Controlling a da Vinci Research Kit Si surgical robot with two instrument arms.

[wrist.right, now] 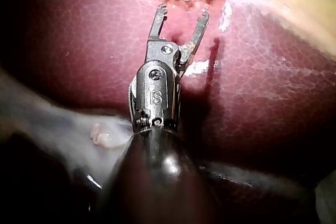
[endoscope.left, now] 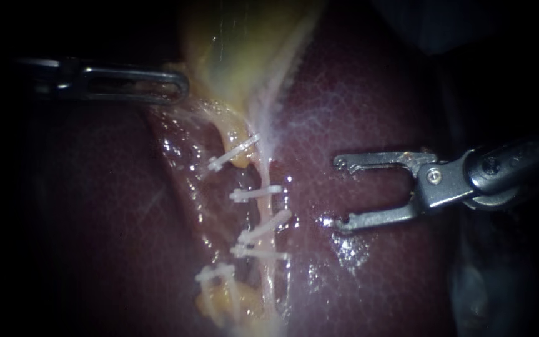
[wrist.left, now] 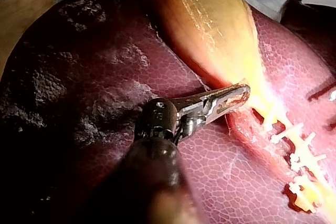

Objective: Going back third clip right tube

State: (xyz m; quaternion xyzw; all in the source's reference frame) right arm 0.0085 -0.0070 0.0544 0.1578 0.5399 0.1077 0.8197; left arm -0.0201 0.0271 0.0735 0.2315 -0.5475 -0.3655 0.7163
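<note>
Right instrument (endoscope.left: 341, 193) jaws spread wide, empty, over liver (endoscope.left: 369, 93), near clips (endoscope.left: 255, 194) on tube (endoscope.left: 265, 171).

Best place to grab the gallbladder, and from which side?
Probably the gallbladder at its narrow lower end, just above the top clip, from the side of the left instrument: it tapers thin enough to pinch there, and bulges wide higher up.

Dim endoscope view with dark edges, wet glare on the liver (endoscope.left: 356, 112), brighter wrist views.

White clips (endoscope.left: 255, 193) across pale tube (endoscope.left: 265, 171)
</note>
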